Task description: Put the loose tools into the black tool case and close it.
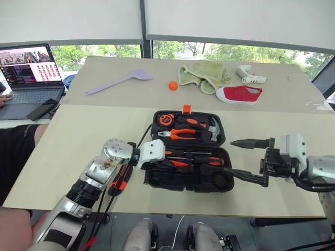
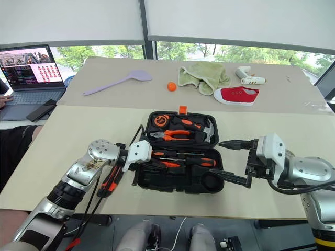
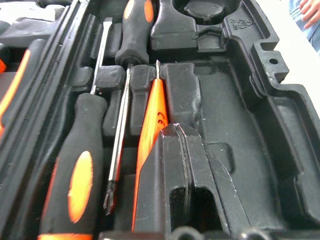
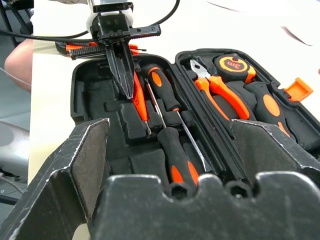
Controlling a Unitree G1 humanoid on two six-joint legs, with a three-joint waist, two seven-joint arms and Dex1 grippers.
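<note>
The black tool case (image 1: 155, 181) lies open on the table, its orange latch (image 1: 186, 109) at the far edge. In its near half lie two long screwdrivers (image 4: 162, 87) (image 4: 177, 155), a slim orange tester screwdriver (image 3: 150, 115) and a black tape roll (image 1: 220, 180). My left gripper (image 3: 177, 132) is shut inside that half. Its fingertips rest against the tester, with nothing between them. An orange-black utility knife (image 1: 121, 180) lies on the table under my left forearm, beside the case's left edge. My right gripper (image 1: 233, 157) hangs open just right of the case.
Pliers (image 1: 180, 134), a hammer and a tape measure sit in the case's far half. On the back table lie a lilac spatula (image 1: 118, 82), an orange ball (image 1: 173, 86), a green towel (image 1: 204, 75), a red shoe (image 1: 238, 94) and a white tool. A laptop (image 1: 29, 73) and a phone stand far left.
</note>
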